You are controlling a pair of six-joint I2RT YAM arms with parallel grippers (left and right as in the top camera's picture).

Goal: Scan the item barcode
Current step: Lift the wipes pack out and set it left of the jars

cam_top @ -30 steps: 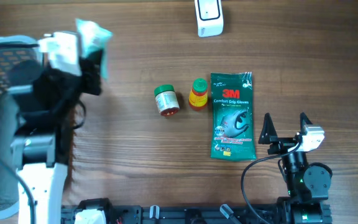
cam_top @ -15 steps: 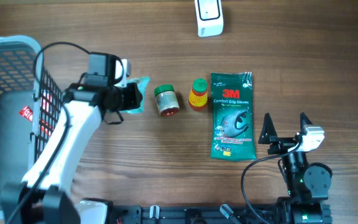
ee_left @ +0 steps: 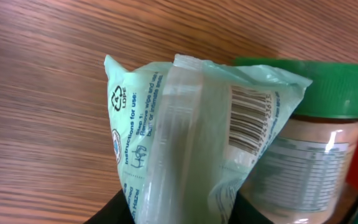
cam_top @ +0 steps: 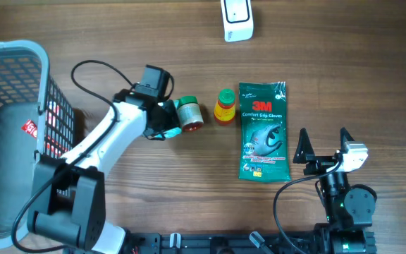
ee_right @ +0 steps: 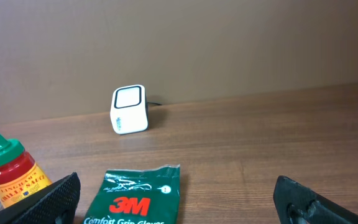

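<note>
1. Grip: the left gripper (ee_left: 180,216) is closed on the lower end of a pale green packet (ee_left: 166,143). Its dark fingers show only at the bottom edge of the left wrist view.
2. Place: in the overhead view this gripper sits left of centre, with the packet close against a green-lidded jar (cam_top: 188,113). I cannot tell whether packet and jar touch or merely overlap in the view.
3. Axis: the packet's long axis runs up out of the jaws toward the top of the wrist frame, leaning slightly right, with its free end uppermost.
4. Facing: the barcode (ee_left: 248,121) lies on the packet's right-hand fold. Its strip runs along the long axis and is turned toward the wrist camera and the jar.
5. Target: the white scanner (cam_top: 237,20) stands at the top edge of the overhead frame, up and right of the held packet, beyond the jar and the red sauce bottle (cam_top: 225,106). In the right wrist view its window faces the camera, so the barcode probably has to be swung round to meet it.
6. Other arm: the right gripper (cam_top: 324,141) rests at lower right with its jaws spread wide and nothing between them, well apart from the packet. The left arm is the one placed to make the pass.
7. Clutter: a 3M gloves pack (cam_top: 263,131) lies just right of the bottle, and a wire basket (cam_top: 45,85) fills the left edge.
</note>
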